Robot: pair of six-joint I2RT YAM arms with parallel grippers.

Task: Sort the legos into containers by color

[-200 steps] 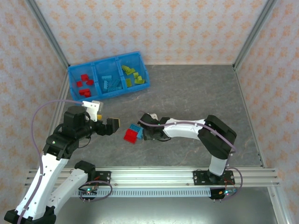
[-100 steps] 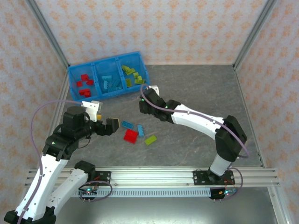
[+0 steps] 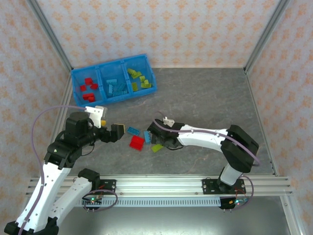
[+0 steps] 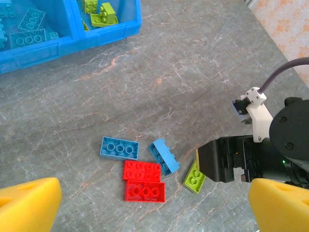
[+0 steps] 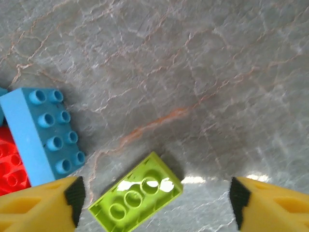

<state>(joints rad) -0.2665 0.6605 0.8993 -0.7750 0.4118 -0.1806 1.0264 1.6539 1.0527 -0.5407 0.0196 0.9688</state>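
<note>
Right wrist view: right gripper (image 5: 155, 195) spread wide astride yellow-green lego (image 5: 136, 192), not pinching; left gripper (image 4: 153, 205) wide apart, empty.

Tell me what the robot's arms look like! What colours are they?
The left arm and right arm are smooth white tubes joined by chunky black joints. A thin purple-grey cable loops beside the left one, and another runs along the right. The left gripper and right gripper are black, with bright yellow fingers.
</note>
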